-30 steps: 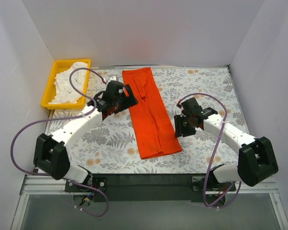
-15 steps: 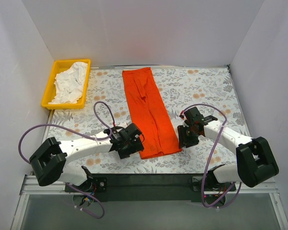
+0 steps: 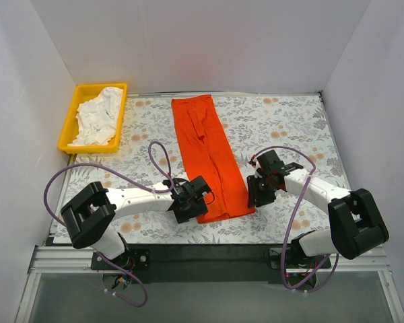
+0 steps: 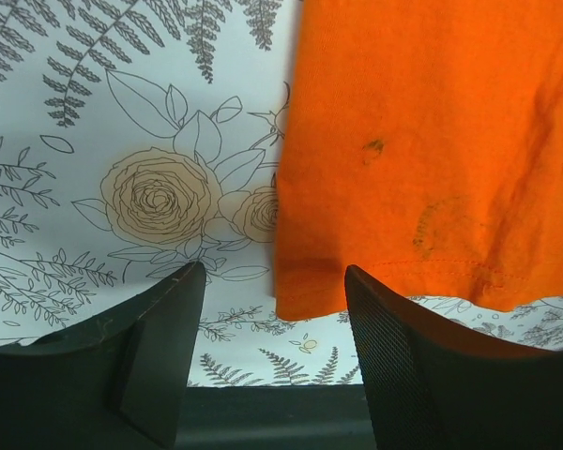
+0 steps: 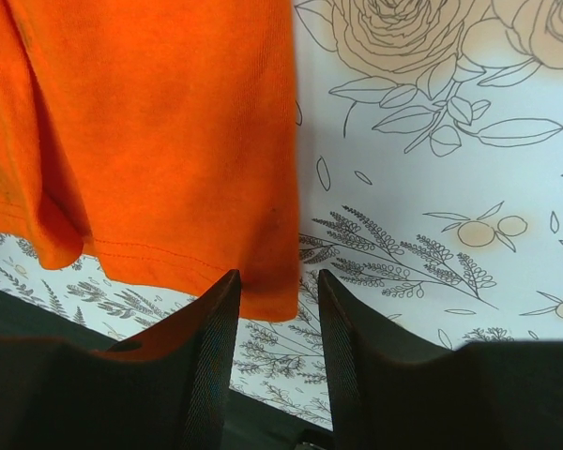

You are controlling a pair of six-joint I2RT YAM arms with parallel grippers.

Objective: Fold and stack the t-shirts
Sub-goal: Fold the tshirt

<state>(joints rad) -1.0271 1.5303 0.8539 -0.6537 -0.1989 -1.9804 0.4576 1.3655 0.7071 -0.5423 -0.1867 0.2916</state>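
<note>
**Clerk:** Item one, the garments. Location?

**Checker:** Orange-red t-shirt [image 3: 209,158]: one, folded into a long narrow strip. It lies flat on the floral worktop [image 3: 289,121], running from the middle of the far edge towards the near edge, slanting slightly right as it comes nearer. The hem is at the near end. White t-shirt [image 3: 99,120]: one, crumpled in the yellow tray [image 3: 101,86] at the far left corner, well apart from the orange one.

**Clerk:** Item two, left gripper [image 3: 202,202]?

**Checker:** It is low over the worktop at the near left corner of the orange strip. In the left wrist view the fingers [image 4: 159,347] stand well apart. The hem corner shows in the gap ahead of them, lying flat. Nothing is held.

**Clerk:** Item three, right gripper [image 3: 254,195]?

**Checker:** It is at the near right corner of the same hem. In the right wrist view its fingers [image 5: 206,356] stand closer together than the left pair, with a narrow gap between them. The shirt corner lies flat in line with that gap. No cloth is pinched; whether the tips touch the fabric cannot be told.

**Clerk:** Marks on stock?

**Checker:** There are small dark smudges on the orange fabric near the hem, seen in the left wrist view.
</note>
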